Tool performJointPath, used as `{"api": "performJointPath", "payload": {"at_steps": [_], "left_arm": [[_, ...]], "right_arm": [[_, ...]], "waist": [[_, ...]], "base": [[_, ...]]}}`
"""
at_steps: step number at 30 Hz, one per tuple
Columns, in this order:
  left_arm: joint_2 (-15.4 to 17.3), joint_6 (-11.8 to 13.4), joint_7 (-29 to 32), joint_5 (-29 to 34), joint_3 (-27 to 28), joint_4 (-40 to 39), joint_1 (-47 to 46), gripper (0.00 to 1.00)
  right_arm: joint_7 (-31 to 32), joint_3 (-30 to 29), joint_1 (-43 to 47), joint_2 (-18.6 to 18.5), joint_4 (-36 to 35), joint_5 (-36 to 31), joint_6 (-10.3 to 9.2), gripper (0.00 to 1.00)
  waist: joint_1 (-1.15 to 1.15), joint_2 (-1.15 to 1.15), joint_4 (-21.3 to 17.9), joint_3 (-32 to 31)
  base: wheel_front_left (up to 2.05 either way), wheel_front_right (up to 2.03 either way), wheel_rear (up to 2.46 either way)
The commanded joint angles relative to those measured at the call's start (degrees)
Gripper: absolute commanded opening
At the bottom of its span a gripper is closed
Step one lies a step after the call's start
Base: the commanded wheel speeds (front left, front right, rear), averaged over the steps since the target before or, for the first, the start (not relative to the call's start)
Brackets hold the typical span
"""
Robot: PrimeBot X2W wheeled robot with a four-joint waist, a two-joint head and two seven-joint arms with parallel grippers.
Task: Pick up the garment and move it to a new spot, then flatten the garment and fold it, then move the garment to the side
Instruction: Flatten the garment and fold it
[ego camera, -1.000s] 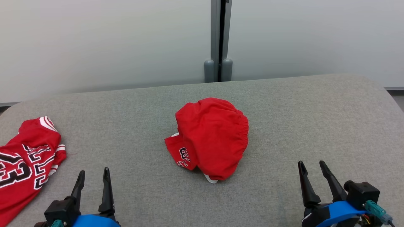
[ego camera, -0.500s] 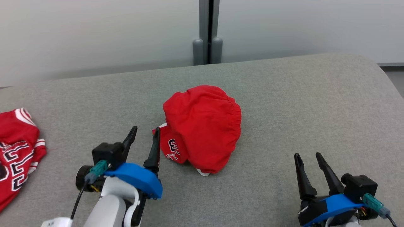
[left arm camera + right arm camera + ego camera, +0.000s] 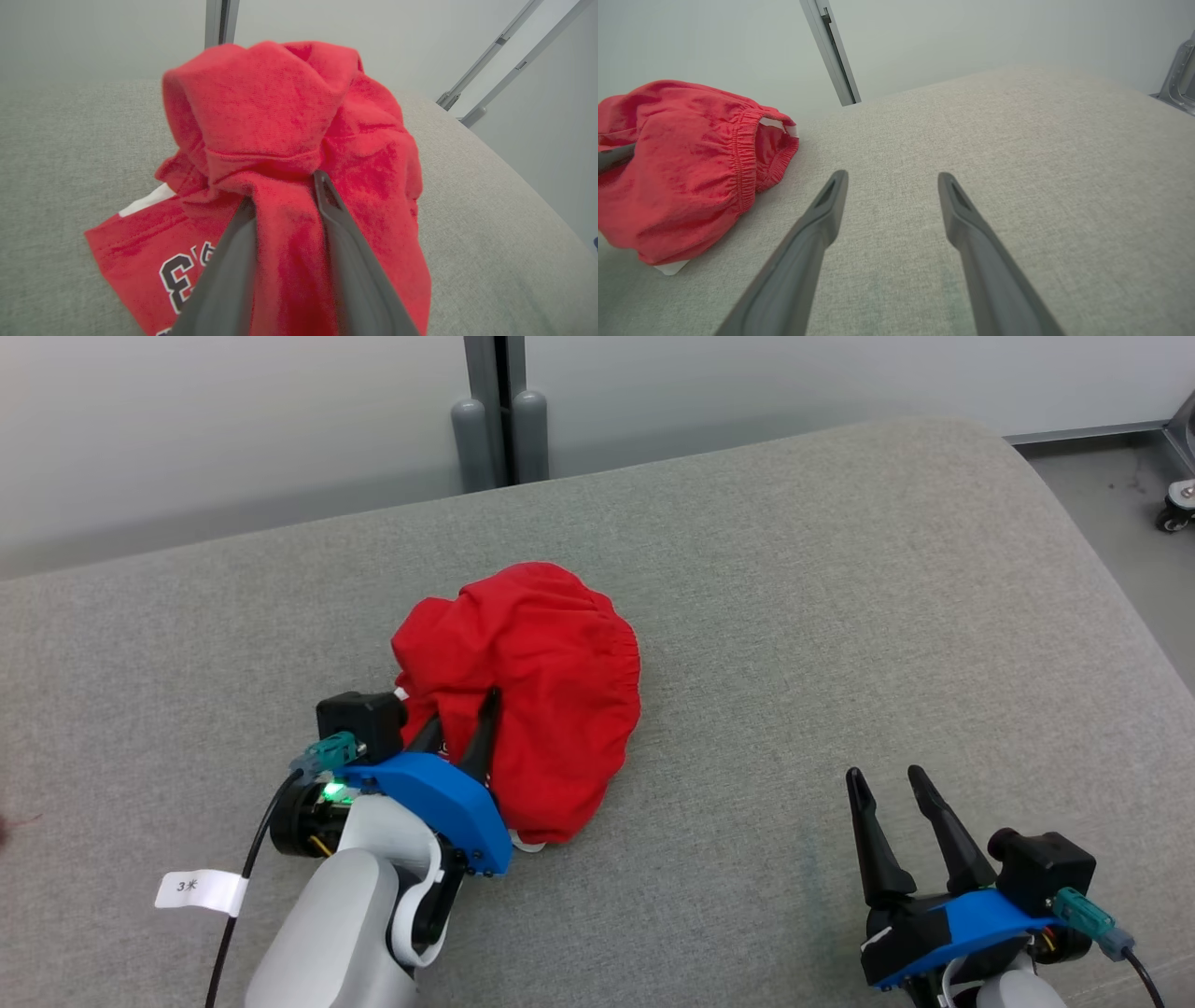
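Observation:
The garment (image 3: 551,653) is a crumpled red pair of shorts with an elastic waistband, lying mid-surface on the grey cushion (image 3: 840,569). My left gripper (image 3: 464,714) is pushed into its near left side. In the left wrist view a fold of the garment (image 3: 261,102) is bunched between the two fingers of that gripper (image 3: 285,189), which press on it from both sides. A black-and-white number print shows at the lower left there. My right gripper (image 3: 885,772) stands open near the front right, well clear of the cloth. In its own view the right gripper (image 3: 893,175) holds nothing, and the garment (image 3: 682,163) lies to its left.
A grey post (image 3: 495,411) stands against the pale wall behind the cushion. The cushion's rounded right edge drops to the floor, where a castor wheel (image 3: 1172,513) shows. A white label (image 3: 191,889) hangs on the left arm's cable.
The camera has swung right. My left gripper reached forward into the garment's left side and closed in on a fold, bunching the cloth. The right gripper stayed open in place.

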Motion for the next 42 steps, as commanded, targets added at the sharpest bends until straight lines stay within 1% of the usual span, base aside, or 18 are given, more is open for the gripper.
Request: {"api": "performJointPath", "payload": {"at_steps": [1,4,7,12,15,18,20,21,23,29,30,31,32,33,34,35,36,42], "left_arm": [[0.0,-0.6,-0.7,-0.1,-0.4,0.0,-1.5,0.00],[-0.2,-1.8,-2.5,-0.1,-2.4,-0.5,-3.4,0.00],[-0.6,-3.3,-5.1,-3.8,-5.3,-2.8,-5.7,0.00],[-0.9,-3.7,-10.0,-14.1,-13.4,-10.8,-9.8,0.00],[-0.7,-3.7,-12.2,-18.9,-16.4,-13.6,-10.8,0.00],[0.3,-3.7,-13.2,-22.2,-17.4,-13.2,-9.3,0.00],[1.1,-3.7,-13.4,-22.4,-17.2,-12.0,-8.5,0.00],[1.9,-3.4,-13.6,-22.2,-17.0,-10.5,-7.8,0.00],[3.6,-1.6,-13.3,-20.8,-17.2,-7.0,-6.6,0.00],[8.2,5.0,-13.4,-17.3,-17.2,3.9,-2.5,0.00],[8.6,5.7,-14.0,-17.2,-16.7,5.1,-2.1,0.04],[8.9,6.3,-14.6,-17.4,-16.2,6.1,-1.6,0.13],[9.3,6.7,-15.1,-17.4,-16.0,7.0,-1.3,0.16],[9.7,7.1,-15.8,-17.2,-15.7,7.7,-1.0,0.27],[10.0,7.5,-16.4,-17.0,-15.4,8.3,-0.9,0.42],[10.2,7.8,-16.9,-17.0,-15.1,8.8,-0.7,0.91],[10.4,8.1,-17.3,-16.9,-14.8,9.2,-0.6,1.00],[12.1,9.1,-18.2,-15.3,-15.0,9.1,-0.8,1.00]], "right_arm": [[-0.5,-0.1,-0.9,-0.3,0.2,0.5,0.03,1.00],[-0.5,-0.4,-1.0,-0.3,0.8,0.4,0.03,1.00],[-0.7,-0.8,-1.1,-0.3,1.3,0.2,0.02,1.00],[-0.8,-1.0,-0.8,-0.3,0.9,-0.2,0.03,1.00],[-0.8,-0.7,-0.5,-0.3,0.8,-0.2,0.02,1.00],[-0.8,-0.7,0.0,-0.3,0.6,-0.4,0.03,1.00],[-0.8,-0.8,0.1,-0.3,0.7,-0.4,0.02,1.00],[-0.8,-0.8,0.2,-0.3,0.7,-0.5,0.02,1.00],[-0.8,-0.8,0.1,-0.2,0.6,-0.5,0.03,1.00],[-0.8,-1.1,0.2,-0.3,0.3,-0.8,0.03,1.00],[-0.8,-1.2,0.3,-0.3,0.3,-0.8,0.03,1.00],[-0.8,-1.2,0.2,-0.3,0.3,-0.9,0.03,1.00],[-0.8,-1.2,0.3,-0.3,0.3,-0.9,0.03,1.00],[-0.8,-1.1,0.2,-0.3,0.4,-0.9,0.03,1.00],[-0.8,-1.2,0.2,-0.3,0.3,-1.0,0.03,1.00],[-0.8,-1.0,0.2,-0.3,0.3,-1.1,0.03,1.00],[-0.7,-1.1,0.2,-0.3,0.3,-1.3,0.03,1.00],[-0.5,-1.5,0.1,-0.3,0.2,-1.3,0.03,1.00]], "waist": [[-0.01,0.00,-0.4,-0.1],[-0.01,0.00,-0.7,-0.3],[-0.01,0.00,-0.7,-0.8],[-0.01,0.00,-0.2,-1.5],[-0.01,0.00,0.1,-1.8],[-0.01,0.00,0.5,-2.0],[-0.01,0.00,0.7,-2.1],[-0.01,0.00,0.8,-2.0],[-0.01,0.00,1.2,-2.0],[-0.01,0.00,2.9,-2.0],[-0.01,0.00,3.2,-1.9],[-0.01,0.00,3.6,-2.0],[-0.01,0.00,4.0,-2.0],[-0.01,0.00,4.3,-2.0],[-0.01,0.00,4.7,-2.1],[-0.01,0.00,5.0,-2.1],[-0.01,0.00,5.3,-2.1],[-0.01,0.00,6.5,-2.4]], "base": [[0.00,0.00,0.00],[0.00,0.00,0.00],[0.00,0.00,0.00],[0.00,0.00,0.00],[0.00,0.00,0.00],[0.00,0.00,0.00],[0.00,0.00,0.00],[0.00,0.00,0.00],[0.00,0.00,0.00],[0.00,0.00,0.00],[0.00,0.00,0.00],[0.00,0.00,0.00],[0.00,0.00,0.00],[0.00,0.00,0.00],[0.00,0.00,0.00],[0.00,0.00,0.00],[0.00,0.00,0.00],[0.00,0.00,0.00]]}}
